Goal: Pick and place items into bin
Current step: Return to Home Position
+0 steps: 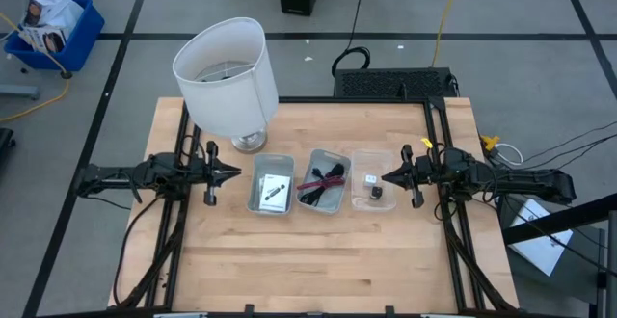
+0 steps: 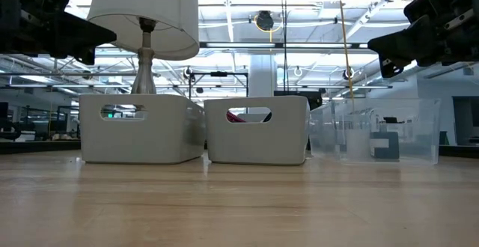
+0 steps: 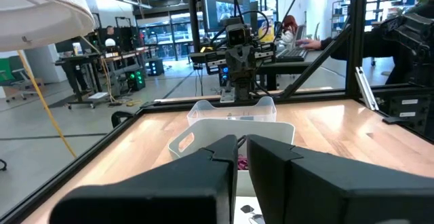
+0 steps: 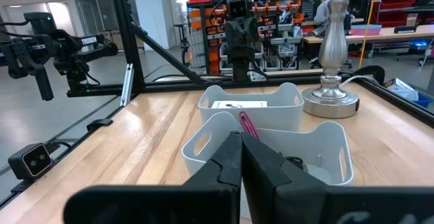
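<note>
Three small bins stand in a row mid-table. The left white bin (image 1: 272,185) holds white packets with black prints (image 1: 275,192). The middle white bin (image 1: 324,181) holds black and magenta coiled cables (image 1: 323,183); a magenta loop (image 4: 245,123) shows above its rim. The clear bin (image 1: 374,191) holds a tiny black cube (image 1: 376,192) and a small white block (image 1: 371,177). My left gripper (image 1: 237,173) hovers slightly open just left of the row, pointing at it. My right gripper (image 1: 385,175) hovers shut at the clear bin's right end, above table height.
A big white lampshade (image 1: 227,67) on a metal base (image 1: 249,142) stands behind the left bin, close to my left arm. Bare wood lies in front of the bins toward the near edge. A black frame (image 1: 439,106) borders the table.
</note>
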